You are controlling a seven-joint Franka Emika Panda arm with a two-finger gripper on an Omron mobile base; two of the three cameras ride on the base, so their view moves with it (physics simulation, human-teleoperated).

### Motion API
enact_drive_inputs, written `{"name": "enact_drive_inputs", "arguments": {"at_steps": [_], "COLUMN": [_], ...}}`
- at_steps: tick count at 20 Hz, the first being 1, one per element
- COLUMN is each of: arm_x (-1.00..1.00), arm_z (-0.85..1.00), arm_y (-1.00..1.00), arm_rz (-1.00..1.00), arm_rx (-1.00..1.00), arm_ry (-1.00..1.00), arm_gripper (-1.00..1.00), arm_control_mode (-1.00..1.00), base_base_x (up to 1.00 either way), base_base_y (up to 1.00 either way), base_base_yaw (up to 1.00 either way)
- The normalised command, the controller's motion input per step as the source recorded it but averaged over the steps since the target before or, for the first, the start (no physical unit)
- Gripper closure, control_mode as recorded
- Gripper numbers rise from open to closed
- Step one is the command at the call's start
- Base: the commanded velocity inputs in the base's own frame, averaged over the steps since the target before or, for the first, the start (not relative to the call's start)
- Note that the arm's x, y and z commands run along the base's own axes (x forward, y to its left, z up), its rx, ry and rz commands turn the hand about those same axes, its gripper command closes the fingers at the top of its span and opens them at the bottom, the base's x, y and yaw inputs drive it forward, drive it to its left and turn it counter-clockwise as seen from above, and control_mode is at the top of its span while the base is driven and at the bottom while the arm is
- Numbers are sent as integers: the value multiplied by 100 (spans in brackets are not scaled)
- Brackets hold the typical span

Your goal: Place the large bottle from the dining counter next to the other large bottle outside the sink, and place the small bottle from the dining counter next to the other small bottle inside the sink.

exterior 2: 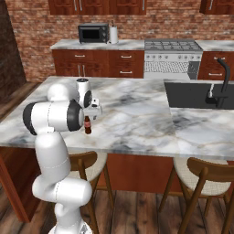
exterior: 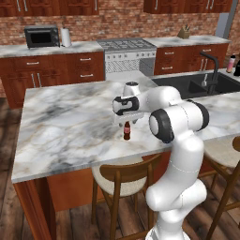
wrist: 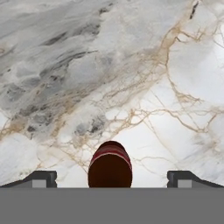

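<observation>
Hand view looks straight down on the small bottle (wrist: 110, 164), upright on the tabletop (wrist: 131, 65) midway between the wide-open claw (wrist: 111, 178) fingertips, apparently lined up so they can descend either side and close.

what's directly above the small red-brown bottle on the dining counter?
The open end effector sits over the small bottle, fingertips either side of its cap. The hand covers the bottle's top in both base views, so contact isn't visible.

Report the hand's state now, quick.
Hand: open, holding nothing; its fingertips stand wide on either side of the small bottle, directly above it.
</observation>
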Motion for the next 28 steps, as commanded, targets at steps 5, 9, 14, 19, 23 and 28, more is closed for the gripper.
{"name": "enact_drive_inputs", "arguments": {"at_steps": [5, 9, 14, 19, 23, 28], "arm_x": [0, 0, 0, 0, -1, -13], "arm_z": [0, 0, 0, 4, 28, 57], "arm_y": [0, 0, 0, 0, 0, 0], "arm_rz": [0, 0, 0, 0, 0, 0], "arm_rx": [0, 0, 0, 0, 0, 2], "arm_ry": [0, 0, 0, 0, 0, 0], "arm_gripper": [-100, 100, 100, 100, 100, 100], "arm_control_mode": [-100, -100, -100, -100, -100, -100], "base_base_x": [0, 0, 0, 0, 0, 0], "base_base_y": [0, 0, 0, 0, 0, 0], "base_base_yaw": [0, 0, 0, 0, 0, 0]}}
